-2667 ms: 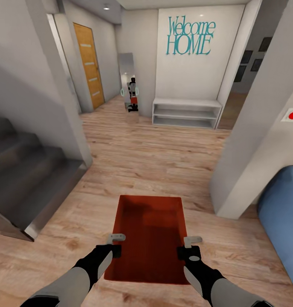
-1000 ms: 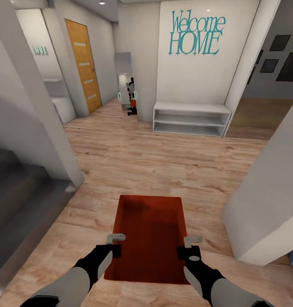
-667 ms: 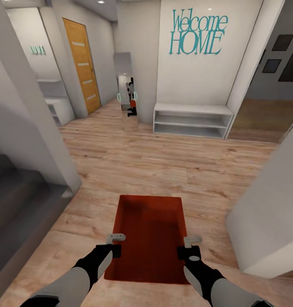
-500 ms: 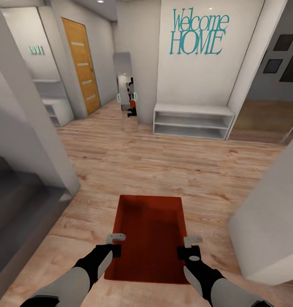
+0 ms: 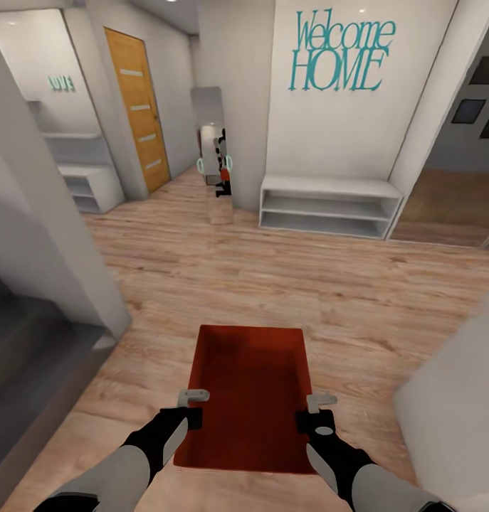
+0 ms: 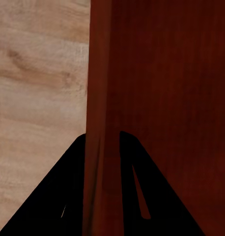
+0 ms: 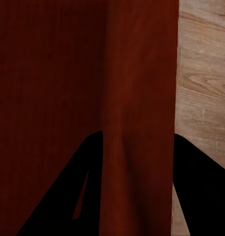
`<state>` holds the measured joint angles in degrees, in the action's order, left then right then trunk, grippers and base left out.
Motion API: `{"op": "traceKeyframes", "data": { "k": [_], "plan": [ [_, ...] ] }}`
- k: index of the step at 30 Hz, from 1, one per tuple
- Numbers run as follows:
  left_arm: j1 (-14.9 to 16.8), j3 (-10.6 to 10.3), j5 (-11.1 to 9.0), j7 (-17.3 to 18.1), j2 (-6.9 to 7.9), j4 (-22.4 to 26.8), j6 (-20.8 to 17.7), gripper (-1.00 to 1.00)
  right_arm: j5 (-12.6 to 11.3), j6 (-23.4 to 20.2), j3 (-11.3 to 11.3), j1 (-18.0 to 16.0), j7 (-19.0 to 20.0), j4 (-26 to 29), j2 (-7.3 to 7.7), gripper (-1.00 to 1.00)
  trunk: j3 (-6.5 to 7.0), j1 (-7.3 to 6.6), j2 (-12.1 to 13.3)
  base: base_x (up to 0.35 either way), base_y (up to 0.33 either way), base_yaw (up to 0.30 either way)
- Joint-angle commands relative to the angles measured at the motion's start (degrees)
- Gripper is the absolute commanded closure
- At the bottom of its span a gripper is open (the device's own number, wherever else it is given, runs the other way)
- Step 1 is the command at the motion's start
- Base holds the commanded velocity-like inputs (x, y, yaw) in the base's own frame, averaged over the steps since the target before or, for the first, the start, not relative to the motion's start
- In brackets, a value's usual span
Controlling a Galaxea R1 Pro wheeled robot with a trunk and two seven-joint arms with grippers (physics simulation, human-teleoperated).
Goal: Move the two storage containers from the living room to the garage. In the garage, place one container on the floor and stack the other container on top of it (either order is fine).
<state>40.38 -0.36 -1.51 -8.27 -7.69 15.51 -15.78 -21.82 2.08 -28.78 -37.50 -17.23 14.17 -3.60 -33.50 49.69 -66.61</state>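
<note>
Item 1, nearest: our left gripper (image 5: 193, 407) and right gripper (image 5: 317, 412), each clamped over a long side wall of the storage container (image 5: 250, 395); in the left wrist view its fingers (image 6: 134, 187) straddle the red wall, and the right wrist view shows the same on the opposite wall. Item 2: the container itself, orange-red, held level between both arms above the wood-plank floor (image 5: 272, 284). We judge the step in hand to be carrying it toward the garage, so we should hold both grips equal and the tray flat. Item 3, mid-distance: a white wall corner (image 5: 66, 235) at left and another white wall (image 5: 458, 412) at right; we steer between them. Item 4, far: a white shelf unit (image 5: 329, 206), a mirror (image 5: 216, 153), and 1 orange-wood door (image 5: 139, 107), likely our heading.
</note>
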Motion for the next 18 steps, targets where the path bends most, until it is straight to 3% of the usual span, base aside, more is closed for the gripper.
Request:
{"op": "traceKeyframes", "data": {
  "k": [1,12,18],
  "plan": [
    [0.0,-0.4,1.3,-0.6,0.12,0.3,-0.5,1.00,-1.4,0.2,-1.1,0.0,-0.3,-1.3,0.07,1.00,-0.05,0.03,0.0,0.323,0.000,0.226],
    [0.1,-0.4,1.3,-0.6,0.13,0.3,-0.4,1.00,-1.4,0.2,-1.2,0.0,-0.3,-1.3,0.08,1.00,-0.05,0.03,0.0,0.323,0.000,0.260],
    [0.1,-0.4,1.3,-0.6,0.11,0.2,-0.4,1.00,-1.4,0.2,-1.2,0.0,-0.3,-1.3,0.08,1.00,-0.05,0.03,0.0,0.323,0.000,0.068]
  ]
}}
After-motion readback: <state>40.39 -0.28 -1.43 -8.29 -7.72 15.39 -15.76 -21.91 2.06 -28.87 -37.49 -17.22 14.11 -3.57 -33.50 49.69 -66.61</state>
